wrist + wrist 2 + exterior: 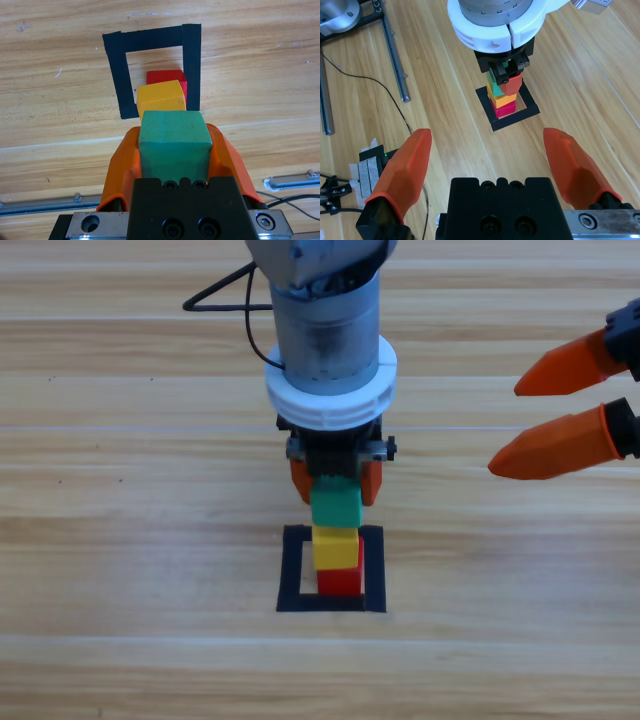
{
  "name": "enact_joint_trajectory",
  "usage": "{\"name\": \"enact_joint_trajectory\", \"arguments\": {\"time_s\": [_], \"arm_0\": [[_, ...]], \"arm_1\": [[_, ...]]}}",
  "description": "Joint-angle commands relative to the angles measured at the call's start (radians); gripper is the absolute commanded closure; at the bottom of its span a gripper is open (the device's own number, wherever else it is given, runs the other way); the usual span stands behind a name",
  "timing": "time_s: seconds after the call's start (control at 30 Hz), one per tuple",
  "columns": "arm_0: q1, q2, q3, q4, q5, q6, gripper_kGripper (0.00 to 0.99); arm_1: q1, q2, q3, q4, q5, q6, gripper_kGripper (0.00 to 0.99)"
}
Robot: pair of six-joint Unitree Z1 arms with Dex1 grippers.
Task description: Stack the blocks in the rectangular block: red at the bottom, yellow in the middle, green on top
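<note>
Wooden counter: near its front edge, green is clamped by the left gripper atop yellow and red inside the rectangular block; the right gripper is held wide open, empty.

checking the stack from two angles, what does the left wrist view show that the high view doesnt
Only the left wrist view shows metal rails along the table edge. Only the high view shows the right gripper waiting open at the right edge. Both show the yellow cube on the red cube inside the black tape frame.
</note>
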State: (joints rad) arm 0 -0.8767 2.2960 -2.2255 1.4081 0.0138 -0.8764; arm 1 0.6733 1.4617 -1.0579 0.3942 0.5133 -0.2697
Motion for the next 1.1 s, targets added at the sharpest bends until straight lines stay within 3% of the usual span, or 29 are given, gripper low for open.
{"name": "enact_joint_trajectory", "arguments": {"time_s": [0.03, 0.83, 0.87, 0.93, 1.03, 1.07, 1.1], "arm_0": [[-0.018, 0.072, 0.024, 0.005, 0.008, -0.027, 0.99], [-0.018, 0.062, 0.018, 0.005, 0.012, -0.052, 0.99], [-0.018, 0.06, 0.02, 0.005, 0.012, -0.055, 0.941], [-0.019, 0.063, 0.013, 0.003, 0.012, -0.055, 0.741], [-0.033, 0.06, 0.018, 0.003, 0.014, -0.067, 0.08], [-0.036, 0.059, 0.018, 0.003, 0.015, -0.067, 0.005], [-0.036, 0.057, 0.017, 0.003, 0.017, -0.069, 0.0]], "arm_1": [[0.032, -0.029, 0.035, -0.015, 0.019, -0.003, 0.0], [0.035, -0.029, 0.035, -0.015, 0.022, -0.002, 0.0], [0.037, -0.029, 0.035, -0.015, 0.022, -0.002, 0.0], [0.037, -0.029, 0.035, -0.015, 0.022, -0.002, 0.0], [0.035, -0.032, 0.036, -0.015, 0.02, -0.002, 0.0], [0.037, -0.034, 0.036, -0.015, 0.022, -0.002, 0.0], [0.037, -0.034, 0.036, -0.015, 0.022, -0.002, 0.0]]}}
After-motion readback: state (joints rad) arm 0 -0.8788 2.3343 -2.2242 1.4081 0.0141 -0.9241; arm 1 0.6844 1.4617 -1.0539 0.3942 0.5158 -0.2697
